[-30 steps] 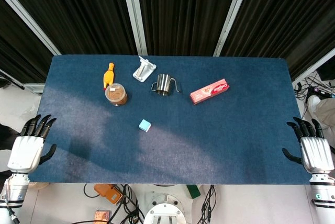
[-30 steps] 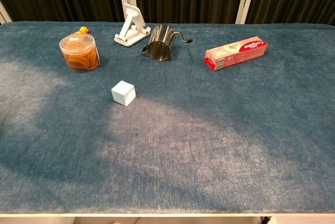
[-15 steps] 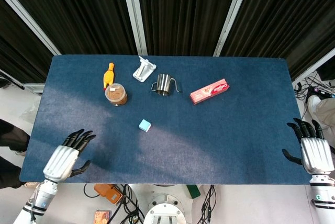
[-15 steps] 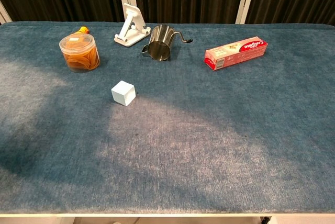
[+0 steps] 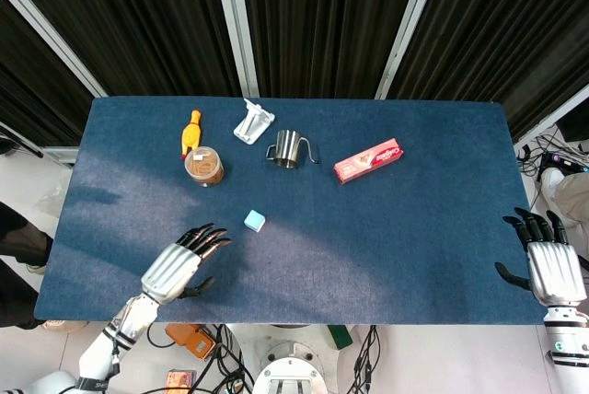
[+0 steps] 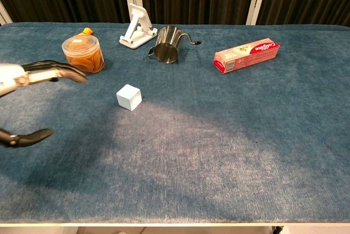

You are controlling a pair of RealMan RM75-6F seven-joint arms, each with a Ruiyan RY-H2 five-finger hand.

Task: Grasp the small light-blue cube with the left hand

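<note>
The small light-blue cube (image 5: 254, 221) (image 6: 128, 97) sits on the blue table cloth, left of the middle. My left hand (image 5: 180, 263) (image 6: 24, 89) hovers above the table to the cube's near left, fingers stretched toward it and thumb apart, holding nothing and clear of the cube. My right hand (image 5: 551, 266) stays at the table's near right corner, fingers apart and empty; the chest view does not show it.
Along the far side stand an orange bottle (image 5: 190, 131), a clear jar with brown contents (image 5: 204, 166) (image 6: 83, 53), a white phone stand (image 5: 253, 122) (image 6: 137, 25), a steel pitcher (image 5: 288, 148) (image 6: 167, 44) and a red toothpaste box (image 5: 368, 160) (image 6: 246, 56).
My left hand has moved from the table's near left corner rightward and inward toward the cube, entering the chest view. The right hand and the objects have stayed put.
</note>
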